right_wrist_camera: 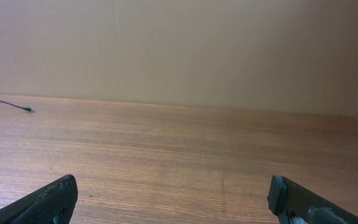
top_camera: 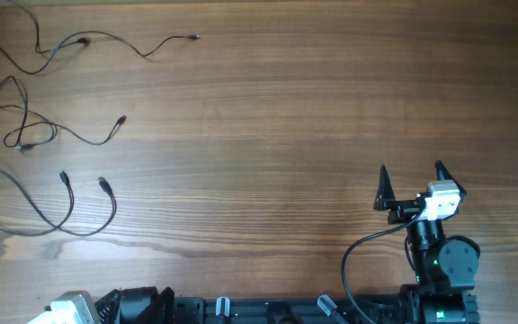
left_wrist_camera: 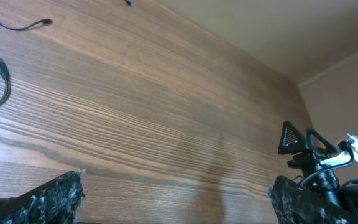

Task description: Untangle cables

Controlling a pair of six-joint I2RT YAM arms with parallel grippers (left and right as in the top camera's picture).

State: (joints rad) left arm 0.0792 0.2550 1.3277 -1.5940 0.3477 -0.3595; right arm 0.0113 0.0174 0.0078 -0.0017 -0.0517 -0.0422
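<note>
Overhead: cables [top_camera: 104, 186] lie apart on the bench's [top_camera: 286, 135] left; left end effector [left_wrist_camera: 176, 180] and right end effector [top_camera: 411, 171] spread wide, holding nothing.

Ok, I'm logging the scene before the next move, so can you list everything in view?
cables: about three loose strands, black, lying apart on the left part of the table; exact count hard to tell
table: one, brown wood grain, fills the overhead view
wall: one, beige, behind the table in the right wrist view
arm cable: one, thicker, black, looping beside the right arm's base
left gripper: one, black, open and holding nothing, at the near edge on the left
right gripper: one, black fingers with a white part behind them, open and holding nothing, near edge on the right
</note>
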